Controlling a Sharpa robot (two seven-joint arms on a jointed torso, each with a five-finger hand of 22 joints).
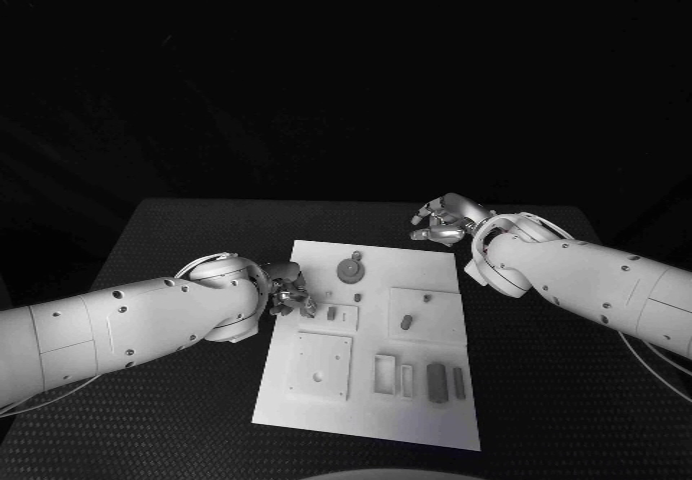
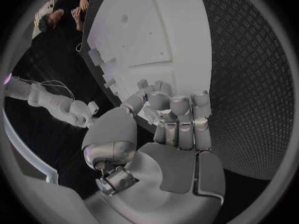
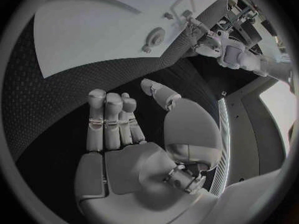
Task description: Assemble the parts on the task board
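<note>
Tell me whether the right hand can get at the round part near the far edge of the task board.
Probably yes. The right hand hovers empty just off the task board's far right corner, and nothing stands between it and the round part. The left hand is at the opposite edge.

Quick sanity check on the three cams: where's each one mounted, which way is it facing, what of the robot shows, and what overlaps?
Head view: on the robot's head, looking down at the black table and white task board; both arms enter, left hand at the board's edge, right hand past its far corner.
Left wrist view: behind the left hand, fingers curled, facing the board.
Right wrist view: behind the right hand, fingers apart, facing the board and the left hand.
Shared: the board is in all three.
</note>
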